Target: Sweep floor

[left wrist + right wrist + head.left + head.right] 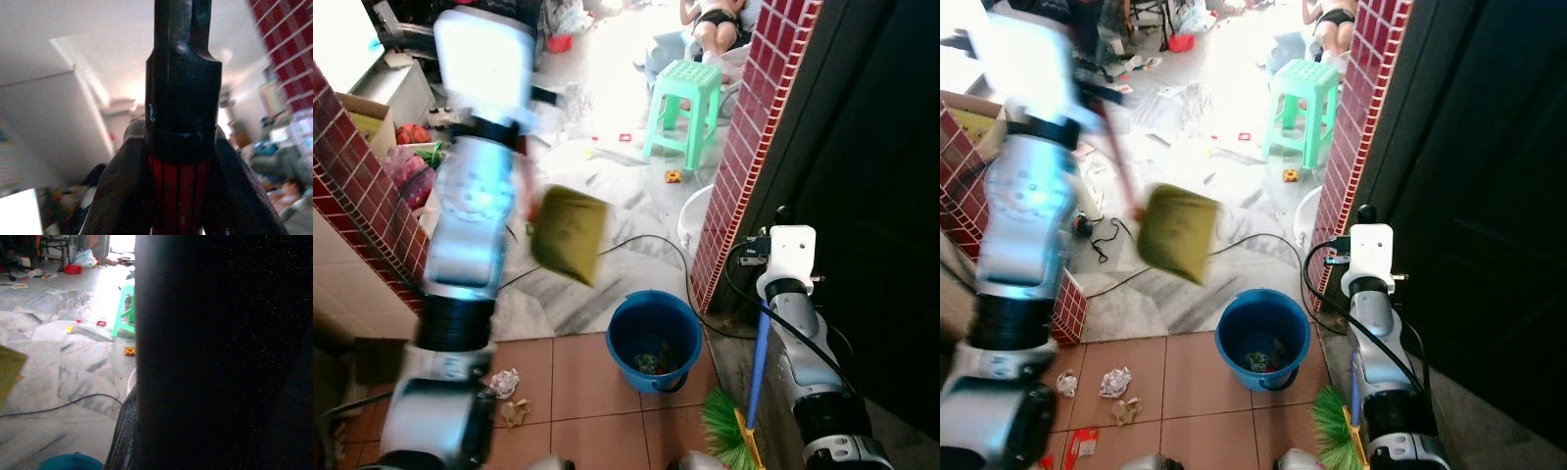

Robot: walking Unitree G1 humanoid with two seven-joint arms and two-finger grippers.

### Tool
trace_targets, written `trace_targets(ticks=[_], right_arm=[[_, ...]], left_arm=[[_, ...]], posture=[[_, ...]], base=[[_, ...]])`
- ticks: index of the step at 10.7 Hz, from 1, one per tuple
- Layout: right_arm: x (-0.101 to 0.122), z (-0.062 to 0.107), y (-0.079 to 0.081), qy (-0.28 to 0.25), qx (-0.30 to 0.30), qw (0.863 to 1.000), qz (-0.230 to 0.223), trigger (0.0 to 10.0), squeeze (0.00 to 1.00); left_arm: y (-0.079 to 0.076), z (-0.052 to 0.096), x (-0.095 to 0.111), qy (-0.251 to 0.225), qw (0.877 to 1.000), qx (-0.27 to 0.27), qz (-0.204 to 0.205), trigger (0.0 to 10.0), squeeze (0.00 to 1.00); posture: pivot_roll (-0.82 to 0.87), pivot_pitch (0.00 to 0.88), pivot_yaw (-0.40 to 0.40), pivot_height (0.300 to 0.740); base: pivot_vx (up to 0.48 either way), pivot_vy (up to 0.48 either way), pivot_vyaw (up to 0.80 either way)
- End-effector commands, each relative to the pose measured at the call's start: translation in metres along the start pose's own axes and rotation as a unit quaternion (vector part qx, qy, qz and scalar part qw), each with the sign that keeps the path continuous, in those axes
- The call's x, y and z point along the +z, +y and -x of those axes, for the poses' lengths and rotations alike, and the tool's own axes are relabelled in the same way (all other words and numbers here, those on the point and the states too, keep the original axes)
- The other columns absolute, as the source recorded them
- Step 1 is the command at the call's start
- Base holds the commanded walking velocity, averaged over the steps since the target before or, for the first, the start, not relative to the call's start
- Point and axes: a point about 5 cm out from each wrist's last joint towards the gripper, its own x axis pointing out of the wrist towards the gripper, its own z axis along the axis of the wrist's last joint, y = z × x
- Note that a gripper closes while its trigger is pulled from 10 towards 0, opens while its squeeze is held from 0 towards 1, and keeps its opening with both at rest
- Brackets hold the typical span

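Dustpan (568, 233), olive-yellow, held up in the air above and a little to the left of the blue bucket (653, 341); blurred. Its red-and-black handle (180, 147) sits clamped between the left gripper's (182, 161) fingers (117, 191), as the left wrist view shows at close range. Left arm (475, 235) raised high and blurred.

Bucket stands on the terracotta tile floor (587, 392), at the edge where the tiles meet the white marble floor (607, 176). Some litter lies in its bottom. A black cable (646, 240) runs across the marble behind it.

Broom (744, 421): blue stick with green bristles at the lower end, standing close along the right arm (798, 323). Right gripper's fingers: cannot tell whether open or closed; the right wrist view is mostly dark.

Crumpled paper scraps (506, 382) lie on the tiles left of the bucket, and a red wrapper (1082, 446) nearer the robot.

Green plastic stool (683, 110) stands on the marble farther off, near the red-tiled pillar (744, 147). A small orange toy (673, 176) lies on the floor beside it. A person (715, 22) sits at the far end.
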Motion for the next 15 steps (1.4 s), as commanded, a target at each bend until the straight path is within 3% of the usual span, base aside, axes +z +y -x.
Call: trace_targets(ticks=[1,2,3,7,8,9,11,13,15], right_arm=[[0.011,-0.005,0.003,-0.026,0.006,1.0,-0.001,10.0,0.0],[0.011,-0.006,0.004,-0.023,0.01,1.0,-0.004,10.0,0.0],[0.01,-0.006,0.005,-0.021,0.012,1.0,-0.004,10.0,0.0],[0.014,-0.009,0.009,-0.023,0.018,1.0,-0.005,10.0,0.0],[0.018,-0.008,0.015,-0.029,0.029,0.999,-0.018,10.0,0.0],[0.023,-0.006,0.023,-0.033,0.043,0.997,-0.06,10.0,0.0],[0.027,-0.001,0.027,-0.032,0.047,0.992,-0.112,10.0,0.0],[0.019,0.003,0.027,-0.014,0.047,0.992,-0.115,10.0,0.0],[0.016,0.005,0.026,-0.007,0.048,0.993,-0.11,10.0,0.0]], left_arm=[[0.01,0.002,-0.005,0.011,0.999,0.019,-0.029,10.0,0.0],[0.018,0.023,-0.039,0.088,0.994,0.06,-0.035,10.0,0.0],[0.02,0.036,-0.056,0.13,0.988,0.082,-0.008,10.0,0.0],[0.005,0.068,-0.099,0.212,0.974,0.086,-0.003,10.0,0.0],[0.0,0.081,-0.113,0.243,0.967,0.081,0.012,10.0,0.0],[-0.007,0.101,-0.13,0.284,0.956,0.074,0.025,10.0,0.0],[-0.017,0.12,-0.138,0.307,0.948,0.058,0.052,10.0,0.0],[-0.028,0.128,-0.138,0.308,0.947,0.049,0.073,10.0,0.0],[-0.027,0.129,-0.14,0.31,0.946,0.048,0.077,10.0,0.0]], posture=[[-0.08,0.0,0.023,0.74],[-0.07,0.0,0.022,0.74],[-0.07,0.0,0.022,0.74],[-0.06,0.0,0.043,0.74],[-0.07,0.0,0.047,0.74],[-0.07,0.0,0.045,0.74],[-0.08,0.0,0.036,0.74],[-0.08,0.0,0.027,0.74],[-0.08,0.0,0.023,0.74]], base=[[0.0,0.0,0.0],[0.0,0.0,0.0],[0.0,0.0,0.0],[0.0,0.0,0.0],[0.0,0.0,0.0],[0.0,0.0,0.0],[0.0,0.0,0.0],[-0.296,0.0,0.0],[-0.328,0.0,0.0]])
